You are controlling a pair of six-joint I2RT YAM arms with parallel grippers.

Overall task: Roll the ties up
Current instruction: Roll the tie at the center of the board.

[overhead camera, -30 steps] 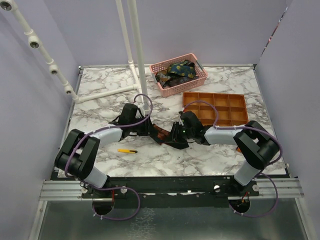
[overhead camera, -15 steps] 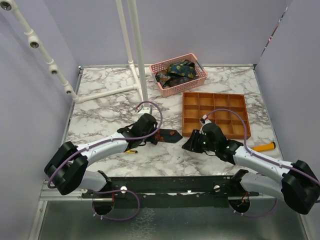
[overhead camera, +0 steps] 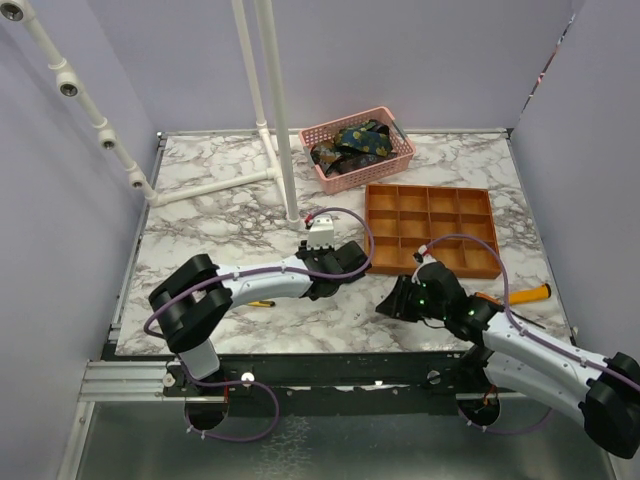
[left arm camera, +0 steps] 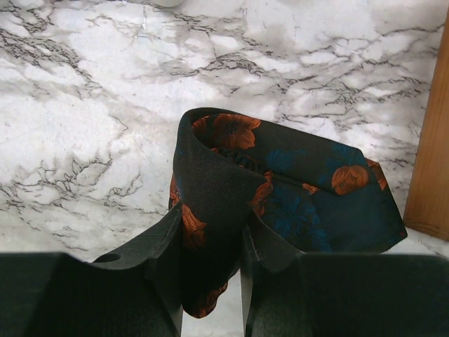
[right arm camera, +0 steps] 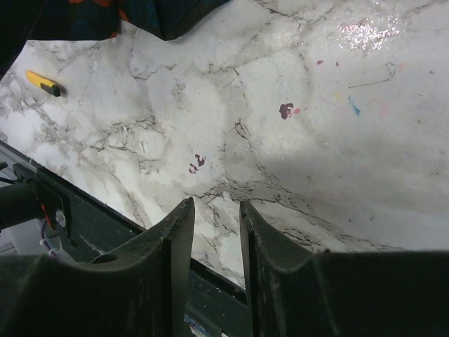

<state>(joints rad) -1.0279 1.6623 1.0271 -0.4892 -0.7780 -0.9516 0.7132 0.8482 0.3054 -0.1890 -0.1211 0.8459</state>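
A dark navy tie (left arm camera: 295, 196) with orange flowers, folded into a loose roll, is pinched between the fingers of my left gripper (left arm camera: 210, 239), which is shut on it just above the marble. In the top view the left gripper (overhead camera: 350, 258) sits beside the orange tray's left edge. More ties (overhead camera: 350, 143) lie heaped in the pink basket (overhead camera: 385, 170) at the back. My right gripper (overhead camera: 390, 302) hovers low near the table's front edge, its jaws (right arm camera: 214, 210) narrowly open with nothing between them. A corner of the held tie (right arm camera: 105, 17) shows at the top of the right wrist view.
An orange compartment tray (overhead camera: 478, 262) stands right of centre, its wall (left arm camera: 431, 154) close to the held tie. An orange-handled screwdriver (overhead camera: 527, 294) lies at the right. A yellow cutter (overhead camera: 262, 302) (right arm camera: 42, 82) lies under the left arm. White pipe posts (overhead camera: 280, 120) rise at the back.
My left gripper has turned in place with the tie. The right gripper has come off the tie and drawn back toward the front edge.
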